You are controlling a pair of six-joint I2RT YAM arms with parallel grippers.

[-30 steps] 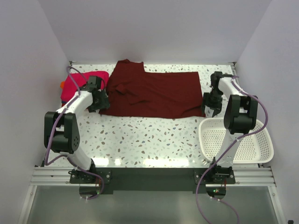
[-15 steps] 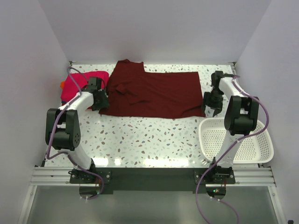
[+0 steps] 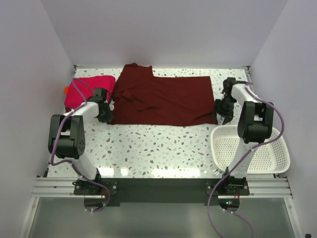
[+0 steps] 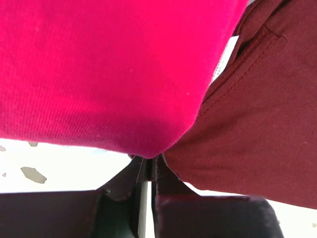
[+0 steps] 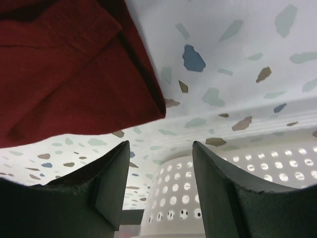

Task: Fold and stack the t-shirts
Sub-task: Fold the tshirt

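The dark maroon t-shirt [image 3: 161,99] lies spread flat across the back of the table. My left gripper [image 3: 106,112] is at its near left corner, and in the left wrist view the jaws [image 4: 148,159] are shut on the edge of the maroon cloth [image 4: 257,124], right beside the folded magenta-pink t-shirt [image 4: 109,69]. That pink t-shirt [image 3: 86,89] sits at the far left with an orange t-shirt [image 3: 67,90] peeking out beneath it. My right gripper [image 3: 221,115] hovers open at the maroon t-shirt's near right corner [image 5: 74,74], with nothing between its fingers [image 5: 160,146].
A white slotted basket [image 3: 250,148] stands at the near right, close in front of the right gripper, and its wall [image 5: 198,198] fills the lower part of the right wrist view. White walls enclose the speckled table [image 3: 163,148] on three sides.
The left gripper has slid down to the maroon t-shirt's near left corner and closed from wide open. The right gripper has shifted slightly and stays open.
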